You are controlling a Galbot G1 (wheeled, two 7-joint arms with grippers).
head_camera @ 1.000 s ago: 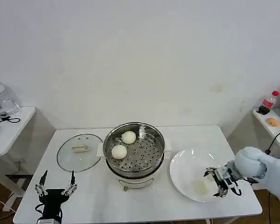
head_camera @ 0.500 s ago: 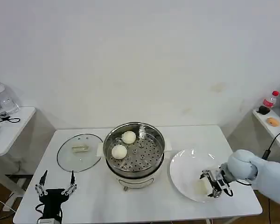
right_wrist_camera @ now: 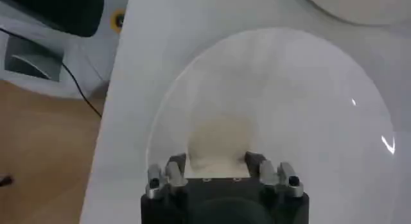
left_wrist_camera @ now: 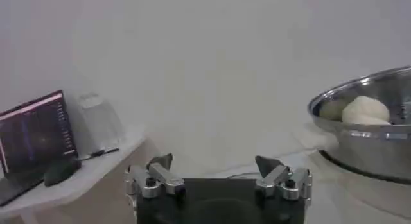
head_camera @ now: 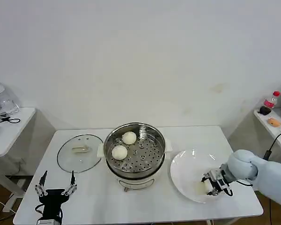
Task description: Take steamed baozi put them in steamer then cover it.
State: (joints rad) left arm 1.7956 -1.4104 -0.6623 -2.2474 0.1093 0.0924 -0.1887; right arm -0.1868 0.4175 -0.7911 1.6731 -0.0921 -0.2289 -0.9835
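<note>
Right now my right gripper (right_wrist_camera: 215, 161) brackets a steamed baozi (right_wrist_camera: 217, 139) on the plate (head_camera: 185, 161) beside the steamer (head_camera: 136, 150), jaws spread around it. Squeezing hard could squash it; the left gripper (head_camera: 56, 189) idles, fingers apart.

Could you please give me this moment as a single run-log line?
right gripper: around baozi on plate | left gripper: parked open | steamer: two buns | cover: on table

The right gripper (head_camera: 214, 183) reaches low from the right, fingers (right_wrist_camera: 173, 171) spread apart, while the left gripper (head_camera: 56, 186) sits parked at lower left, fingers pointing up and open.
</note>
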